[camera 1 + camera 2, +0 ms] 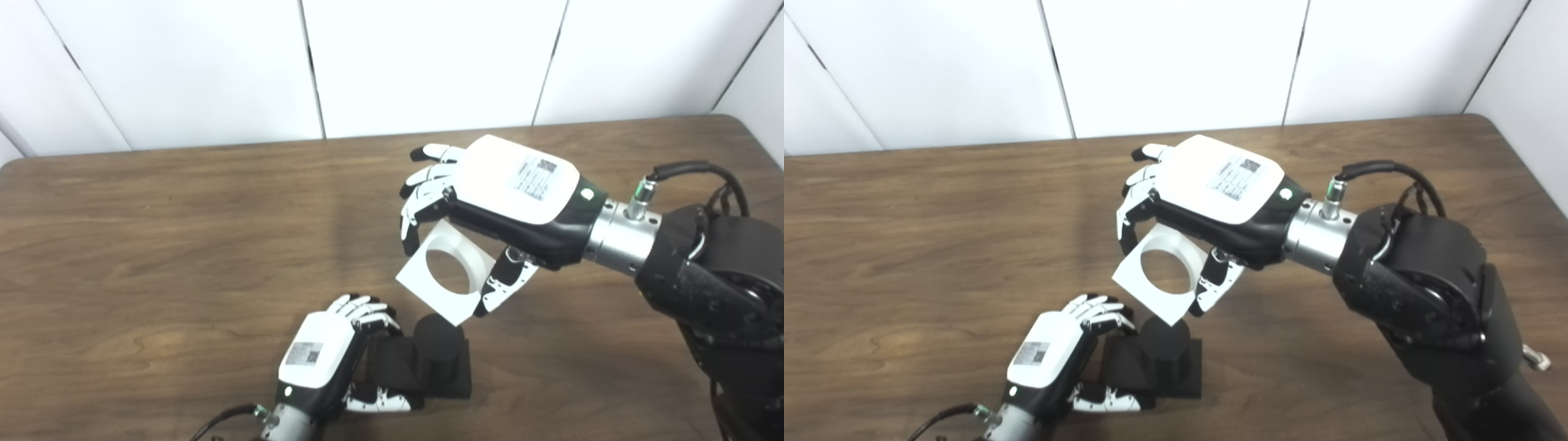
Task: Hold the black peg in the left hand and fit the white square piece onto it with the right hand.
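unreadable label on right robot hand point(502, 196) gripping white square piece point(446, 272); left robot hand point(334, 361) clasping black peg point(436, 352)

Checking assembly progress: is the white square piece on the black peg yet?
Not yet. The white square piece sits tilted in the right hand, above the black peg.

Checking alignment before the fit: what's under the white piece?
The white piece, tilted in the right hand, hangs above the peg held by the left hand.
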Controlling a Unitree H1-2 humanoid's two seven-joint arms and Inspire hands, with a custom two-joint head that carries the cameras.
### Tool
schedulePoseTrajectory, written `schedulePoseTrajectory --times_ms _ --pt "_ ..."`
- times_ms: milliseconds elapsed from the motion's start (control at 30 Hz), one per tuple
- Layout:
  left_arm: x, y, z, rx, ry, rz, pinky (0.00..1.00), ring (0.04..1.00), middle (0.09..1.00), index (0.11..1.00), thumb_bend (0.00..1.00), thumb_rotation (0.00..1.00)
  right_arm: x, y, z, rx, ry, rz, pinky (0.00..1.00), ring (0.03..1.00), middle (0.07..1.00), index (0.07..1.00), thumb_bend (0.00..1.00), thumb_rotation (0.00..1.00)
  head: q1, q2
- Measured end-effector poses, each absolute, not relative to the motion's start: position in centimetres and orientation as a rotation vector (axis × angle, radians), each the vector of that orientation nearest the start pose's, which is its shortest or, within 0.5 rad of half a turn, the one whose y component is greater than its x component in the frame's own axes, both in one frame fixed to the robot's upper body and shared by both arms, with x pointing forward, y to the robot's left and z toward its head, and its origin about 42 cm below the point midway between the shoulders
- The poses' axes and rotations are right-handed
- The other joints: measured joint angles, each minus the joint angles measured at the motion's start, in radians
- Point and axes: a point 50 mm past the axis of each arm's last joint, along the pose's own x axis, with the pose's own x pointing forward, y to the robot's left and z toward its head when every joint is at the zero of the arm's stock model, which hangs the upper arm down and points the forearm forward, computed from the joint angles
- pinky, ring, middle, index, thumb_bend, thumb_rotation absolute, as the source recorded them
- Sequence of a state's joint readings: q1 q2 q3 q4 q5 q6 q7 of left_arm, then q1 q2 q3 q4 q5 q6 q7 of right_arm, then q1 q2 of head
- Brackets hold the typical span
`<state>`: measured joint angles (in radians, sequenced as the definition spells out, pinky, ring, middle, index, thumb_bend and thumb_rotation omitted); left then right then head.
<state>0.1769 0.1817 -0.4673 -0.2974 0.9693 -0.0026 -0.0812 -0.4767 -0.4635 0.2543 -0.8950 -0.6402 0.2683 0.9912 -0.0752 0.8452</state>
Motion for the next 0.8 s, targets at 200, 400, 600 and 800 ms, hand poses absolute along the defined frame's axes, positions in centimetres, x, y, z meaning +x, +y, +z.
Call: schedulePoseTrajectory --times_ms 200,400,600,800 --pt "19.8 14.2 12.0 1.046 -0.252 -0.456 0.9 0.844 0.781 0.49 0.5 0.06 24.8 -18.2 36.0 -1.385 -0.621 0.787 0.93 0.816 0.692 0.481 0.52 0.13 -0.015 0.021" --pt "20.0 14.2 12.2 1.052 -0.25 -0.466 0.91 0.842 0.78 0.49 0.5 0.06 24.8 -17.8 35.8 -1.405 -0.583 0.85 0.88 0.801 0.685 0.482 0.52 0.13 -0.021 0.034" --pt "20.1 14.2 12.4 1.054 -0.238 -0.47 0.92 0.85 0.785 0.49 0.5 0.06 24.8 -17.4 35.8 -1.43 -0.575 0.871 0.85 0.792 0.685 0.481 0.52 0.13 -0.029 0.038" --pt "20.1 14.2 12.4 1.057 -0.234 -0.474 0.91 0.846 0.782 0.49 0.5 0.06 25.1 -16.1 35.2 -1.448 -0.566 0.905 0.85 0.8 0.691 0.48 0.52 0.13 -0.029 0.038"
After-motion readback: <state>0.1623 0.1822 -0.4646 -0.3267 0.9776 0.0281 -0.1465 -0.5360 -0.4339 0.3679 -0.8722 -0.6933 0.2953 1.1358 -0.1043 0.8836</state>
